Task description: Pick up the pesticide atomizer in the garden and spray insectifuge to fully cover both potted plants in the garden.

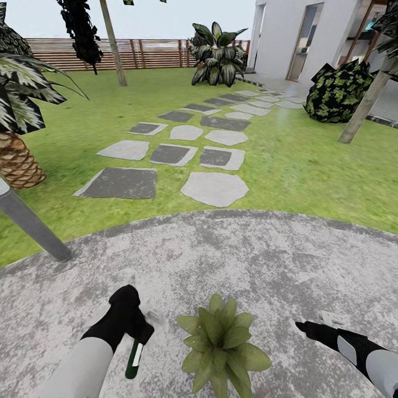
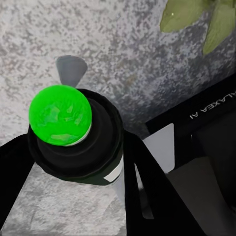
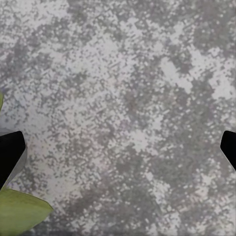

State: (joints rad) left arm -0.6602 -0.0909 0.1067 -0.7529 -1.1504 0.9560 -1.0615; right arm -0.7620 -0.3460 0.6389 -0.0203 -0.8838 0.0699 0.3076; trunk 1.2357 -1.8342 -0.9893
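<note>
On the mottled-grey patio (image 1: 265,260), my left gripper (image 1: 134,333) is shut on the pesticide atomizer (image 1: 133,357), a slim dark-green bottle with a white label that hangs below the fingers. In the left wrist view the atomizer (image 2: 73,147) is seen end-on, its head showing a bright green dot, with black fingers (image 2: 147,191) on either side. A potted plant (image 1: 222,338), a low rosette of pointed green leaves, stands just right of the bottle; its leaves (image 2: 184,17) also show past the bottle. My right gripper (image 1: 307,328) hovers right of the plant, open and empty, fingertips (image 3: 10,160) wide apart over paving.
A grey bollard post (image 1: 30,224) leans at the patio's left edge beside a palm trunk (image 1: 17,160). Stepping stones (image 1: 182,149) cross the lawn (image 1: 309,160) toward a white house. A tree trunk (image 1: 362,108) and dark bush (image 1: 337,91) stand right; a wooden fence (image 1: 149,53) runs behind.
</note>
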